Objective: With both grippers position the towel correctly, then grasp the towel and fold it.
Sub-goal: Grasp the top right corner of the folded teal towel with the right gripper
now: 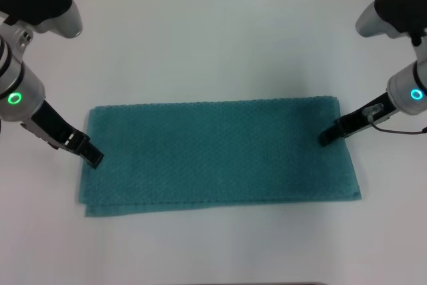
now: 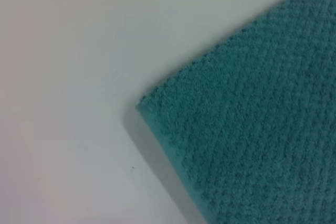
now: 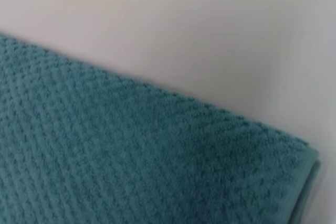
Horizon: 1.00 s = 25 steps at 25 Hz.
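left gripper [image 1: 95, 159] jaws: unclear | right gripper [image 1: 325, 138] jaws: unclear

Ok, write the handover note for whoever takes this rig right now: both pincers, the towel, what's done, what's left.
Left pincer: raised above the left short edge of the teal waffle-weave rectangular cloth towel; grip not visible.
Right pincer: down at the towel's right short edge, near the far corner; grip not visible.
Towel: flat on the white table, long side across, doubled in layers, with a lower layer peeking out along the near edge.
Done: one fold appears made; towel laid out between the arms.
Left: get both grasps, then fold.
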{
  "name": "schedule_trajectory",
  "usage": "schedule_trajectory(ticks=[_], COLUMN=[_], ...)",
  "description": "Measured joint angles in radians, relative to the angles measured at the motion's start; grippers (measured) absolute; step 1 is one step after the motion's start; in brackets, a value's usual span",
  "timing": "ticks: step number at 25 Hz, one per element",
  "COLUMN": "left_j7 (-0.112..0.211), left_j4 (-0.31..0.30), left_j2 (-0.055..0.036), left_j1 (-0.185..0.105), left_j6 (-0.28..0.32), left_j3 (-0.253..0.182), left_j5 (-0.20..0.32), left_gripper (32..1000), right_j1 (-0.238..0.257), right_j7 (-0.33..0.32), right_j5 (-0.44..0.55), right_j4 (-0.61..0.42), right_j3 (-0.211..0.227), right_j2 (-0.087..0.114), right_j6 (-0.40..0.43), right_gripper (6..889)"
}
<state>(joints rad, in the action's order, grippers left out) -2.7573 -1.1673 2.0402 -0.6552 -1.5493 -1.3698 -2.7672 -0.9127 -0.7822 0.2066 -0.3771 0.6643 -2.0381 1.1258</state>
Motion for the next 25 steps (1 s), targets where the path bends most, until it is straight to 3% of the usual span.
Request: schedule_trajectory(ticks=[7,25], left_j7=[0.001,0.002], left_j4=[0.000,0.014], left_j2=[0.0000,0.0000], left_j1=[-0.001,-0.002], left_j6=[0.000,0.003], left_j3=[0.000,0.000], left_j5=[0.000,0.006], left_gripper=[876,876], right_j1=[0.003,0.002], right_j7=[-0.001,-0.013], right_j5=[-0.005,-0.003], right_j4=[0.006,0.021], right_j3=[0.006,0.006], right_j2=[-0.003,-0.010], right_j6=[-0.017,-0.029], right_gripper=[569,542])
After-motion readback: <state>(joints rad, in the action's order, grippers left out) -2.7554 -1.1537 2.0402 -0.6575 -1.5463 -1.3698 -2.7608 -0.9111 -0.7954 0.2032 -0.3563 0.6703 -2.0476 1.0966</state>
